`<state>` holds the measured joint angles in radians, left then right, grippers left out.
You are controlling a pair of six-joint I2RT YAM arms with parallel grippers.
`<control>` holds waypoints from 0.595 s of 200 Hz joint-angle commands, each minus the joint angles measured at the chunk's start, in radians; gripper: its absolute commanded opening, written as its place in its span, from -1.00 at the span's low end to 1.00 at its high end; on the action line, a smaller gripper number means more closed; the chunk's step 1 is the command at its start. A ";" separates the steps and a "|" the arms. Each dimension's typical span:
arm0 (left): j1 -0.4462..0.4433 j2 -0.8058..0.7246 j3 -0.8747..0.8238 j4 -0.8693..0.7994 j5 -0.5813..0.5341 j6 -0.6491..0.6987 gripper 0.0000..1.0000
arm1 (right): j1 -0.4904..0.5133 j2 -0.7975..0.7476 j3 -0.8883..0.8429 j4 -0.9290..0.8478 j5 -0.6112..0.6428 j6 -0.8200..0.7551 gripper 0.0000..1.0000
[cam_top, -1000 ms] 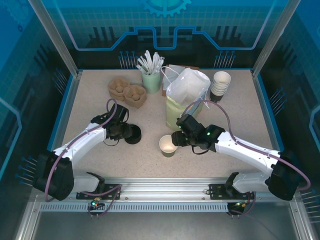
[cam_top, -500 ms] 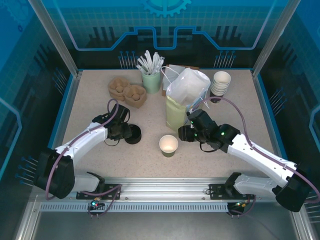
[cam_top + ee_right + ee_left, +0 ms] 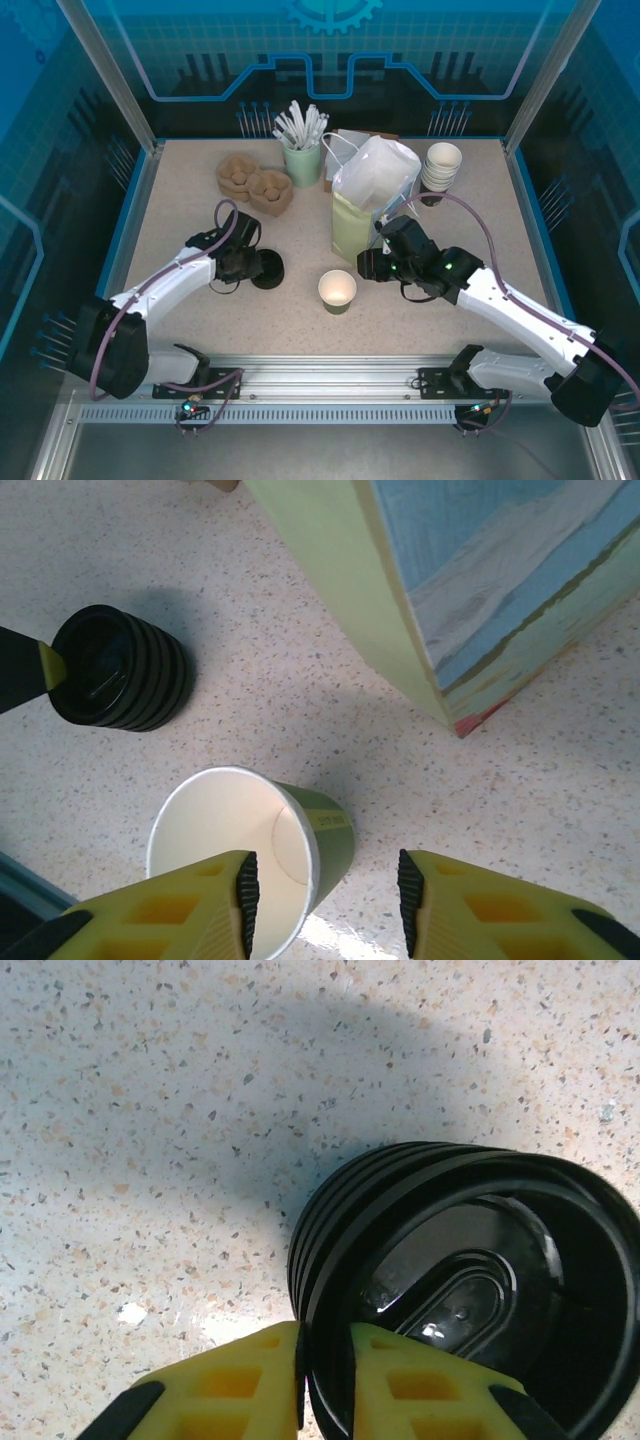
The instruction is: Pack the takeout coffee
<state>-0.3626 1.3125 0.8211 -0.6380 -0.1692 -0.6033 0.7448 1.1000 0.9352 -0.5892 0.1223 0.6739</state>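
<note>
Black lids [image 3: 440, 1260]: my left gripper [image 3: 325, 1345] pinches the top rim.
Right gripper [image 3: 325, 880]: I see it open, near the green cup [image 3: 230, 830].

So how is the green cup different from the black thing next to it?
The green cup is smooth and pale inside; the black lid stack is ribbed and dark. The cup stands free; the left gripper pinches the lid stack's rim. Both are round, on the table.

Right pincer [image 3: 366, 266] rises away from the paper cup [image 3: 337, 290] and backs off toward the bag. Left pincer [image 3: 326, 1336] narrows onto the black lid stack [image 3: 450, 1250] rim.
</note>
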 commanded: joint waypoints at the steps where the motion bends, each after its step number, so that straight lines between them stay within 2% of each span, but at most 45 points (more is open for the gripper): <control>1: -0.013 -0.043 -0.023 0.006 -0.024 -0.021 -0.63 | -0.009 0.011 -0.003 0.038 -0.049 0.013 -0.15; 79: -0.018 -0.119 0.023 -0.090 -0.028 -0.016 -0.67 | -0.005 0.029 0.061 0.049 -0.121 0.063 -0.18; 119: -0.079 -0.156 0.135 -0.223 -0.038 -0.003 -0.71 | 0.031 0.021 0.140 0.014 -0.123 0.061 -0.18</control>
<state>-0.3988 1.1908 0.8669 -0.7479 -0.1883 -0.6037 0.7513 1.1297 1.0016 -0.5537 0.0174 0.7246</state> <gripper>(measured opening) 0.155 0.411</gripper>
